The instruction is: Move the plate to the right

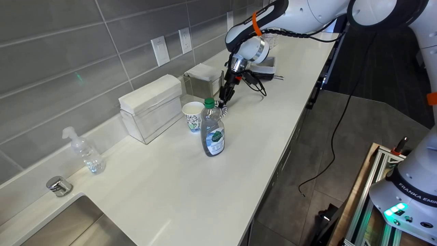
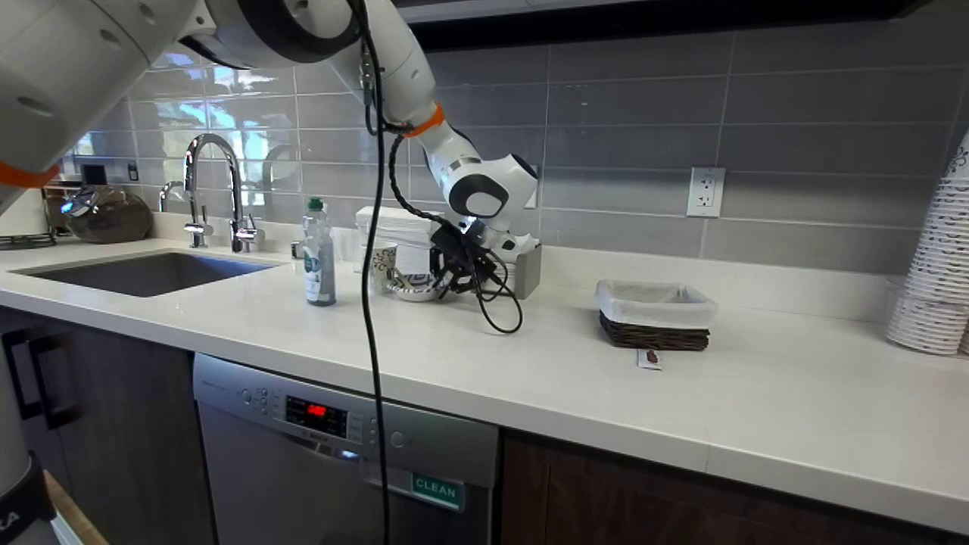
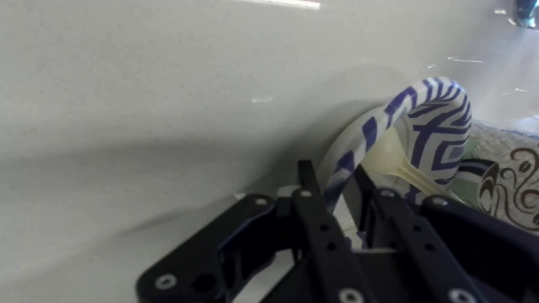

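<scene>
With twelve o'clock taken as the top of every view: nearest, in the wrist view, the black gripper (image 3: 336, 173) is shown along the lower edge, from four to seven o'clock. Its two fingers (image 3: 308, 176) are parted, one on each side of a striped rim; whether that rim is pinched or only straddled cannot be told. The rim is part of the plate (image 3: 429, 134), a small, round, shallow dish patterned in white and bluish purple, placed at two o'clock from the fingertips. A cream spoon (image 3: 384, 155) is laid inside it. At three o'clock from the fingertips, a swirl-printed paper cup (image 3: 518, 181) is partly shown.

In an exterior view, a steel sink (image 1: 85, 225) is seen nearest, at eight o'clock. Past it, toward nine o'clock, a spray bottle (image 1: 85, 152) is stood near the wall. Near the middle, a soap bottle (image 1: 212, 136) with a green cap is stood upright; most of the plate is hidden behind it, at one o'clock. The cup is set just beside the soap bottle, at ten o'clock.

In an exterior view, the plate is seen on the white counter (image 2: 681, 409), with a lined basket (image 2: 655, 333) well apart at three o'clock. Behind everything, a grey tiled wall (image 2: 628, 174) is shown.
</scene>
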